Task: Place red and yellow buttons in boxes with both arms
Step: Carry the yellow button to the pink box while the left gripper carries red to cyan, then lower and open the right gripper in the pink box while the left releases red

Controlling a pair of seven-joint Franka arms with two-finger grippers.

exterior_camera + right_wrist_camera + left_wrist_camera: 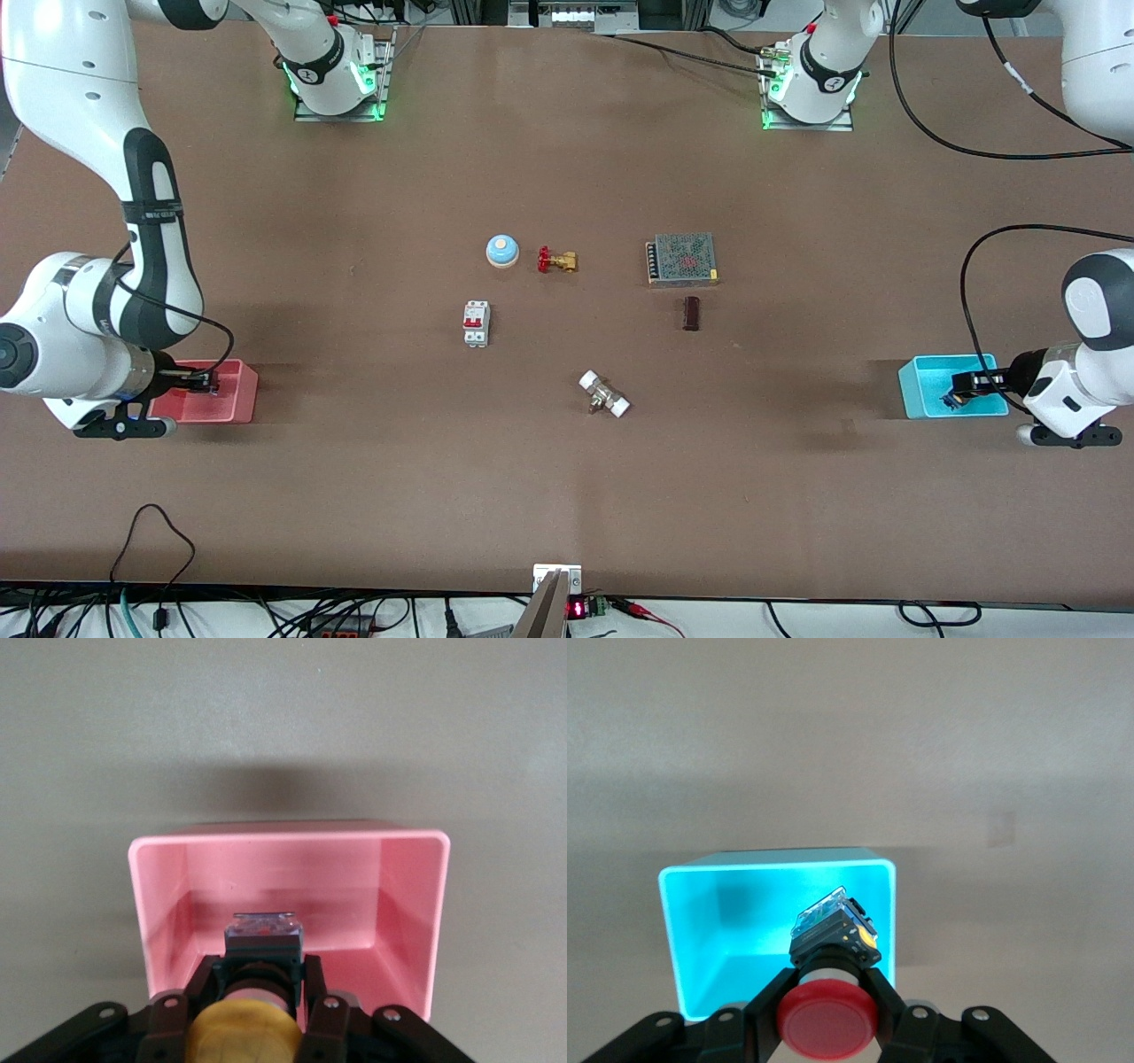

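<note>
Buttons (pixel 827 1020) over pink (pixel 159 895), cyan tubs (pixel 687 921)

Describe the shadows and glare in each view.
Front view: soft dark shadows stretch across the table beside the pink box and cyan box. Left wrist view: the cyan box's rim glows overexposed. Right wrist view: a diffuse shadow lies past the pink box; no glare.

Bare table (pixel 354 496) fills the lower frame and both side lanes. Mid-frame, the breaker (pixel 477 323), blue dome (pixel 502 251), valve (pixel 557 260), power supply (pixel 681 259) and fitting (pixel 604 393) block passage.
</note>
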